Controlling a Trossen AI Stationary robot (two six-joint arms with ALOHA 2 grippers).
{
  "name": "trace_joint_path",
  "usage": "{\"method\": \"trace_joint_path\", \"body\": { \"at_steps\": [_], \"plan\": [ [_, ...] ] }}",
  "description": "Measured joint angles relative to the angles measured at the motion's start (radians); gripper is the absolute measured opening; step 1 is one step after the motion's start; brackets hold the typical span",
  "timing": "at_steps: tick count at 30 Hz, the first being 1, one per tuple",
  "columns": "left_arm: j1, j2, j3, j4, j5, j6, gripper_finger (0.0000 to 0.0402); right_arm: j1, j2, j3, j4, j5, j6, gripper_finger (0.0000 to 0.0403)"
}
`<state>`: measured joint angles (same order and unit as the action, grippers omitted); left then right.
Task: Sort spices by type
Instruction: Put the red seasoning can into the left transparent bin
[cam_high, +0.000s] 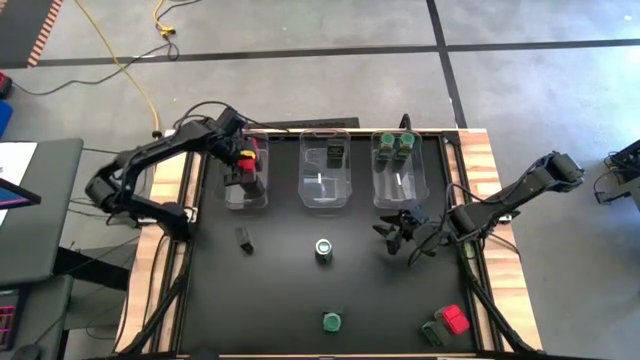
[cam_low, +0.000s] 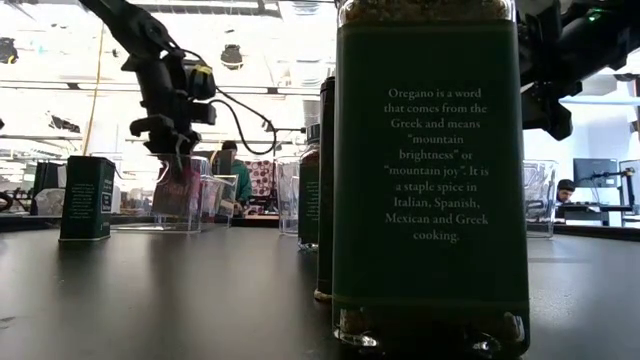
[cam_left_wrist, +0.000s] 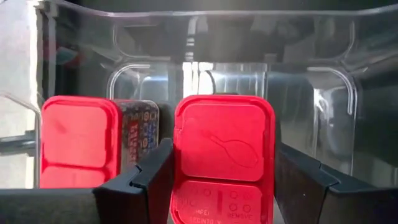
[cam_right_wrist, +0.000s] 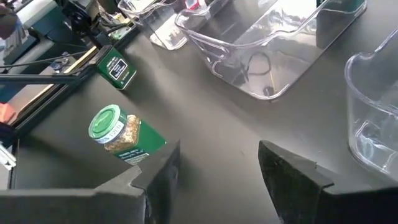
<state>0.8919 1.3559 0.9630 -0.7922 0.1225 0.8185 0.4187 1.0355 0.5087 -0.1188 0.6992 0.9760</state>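
Observation:
My left gripper (cam_high: 242, 175) reaches down into the left clear bin (cam_high: 262, 195) and is shut on a red-topped spice container (cam_left_wrist: 222, 155). Another red-topped one (cam_left_wrist: 78, 140) stands beside it in that bin. The middle bin (cam_high: 325, 190) holds a dark container (cam_high: 335, 153); the right bin (cam_high: 398, 185) holds two green-lidded jars (cam_high: 395, 145). On the black table stand a dark tin (cam_high: 244, 240), two green-lidded jars (cam_high: 324, 248) (cam_high: 332, 321), a red-topped container (cam_high: 455, 318) and a dark one (cam_high: 432, 333). My right gripper (cam_high: 393, 232) hovers open and empty before the right bin. My left gripper pinches the red-topped container by two opposite sides just under its lid (cam_left_wrist: 186, 168), one finger (cam_left_wrist: 146, 183) on each side. The fingers slant down from above into the bin. The container sits upright, lid up; whether its base touches the bin floor I cannot tell.
Wooden rails (cam_high: 498, 200) border the black mat on the left and right. An oregano jar (cam_low: 430, 170) stands right in front of the low camera and blocks much of that view. Bare mat lies between the bins and the loose containers.

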Motion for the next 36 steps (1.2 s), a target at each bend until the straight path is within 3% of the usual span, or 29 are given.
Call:
{"method": "trace_joint_path", "body": {
  "at_steps": [12,36],
  "plan": [
    [0.090,0.027,0.000,0.026,0.064,0.041,0.0209,0.000,0.000,0.000,0.000,-0.024,0.018,0.0244],
    [0.098,0.083,0.002,0.050,0.081,0.105,0.0209,0.000,0.000,0.000,0.000,-0.024,0.021,0.0244]
  ]
}}
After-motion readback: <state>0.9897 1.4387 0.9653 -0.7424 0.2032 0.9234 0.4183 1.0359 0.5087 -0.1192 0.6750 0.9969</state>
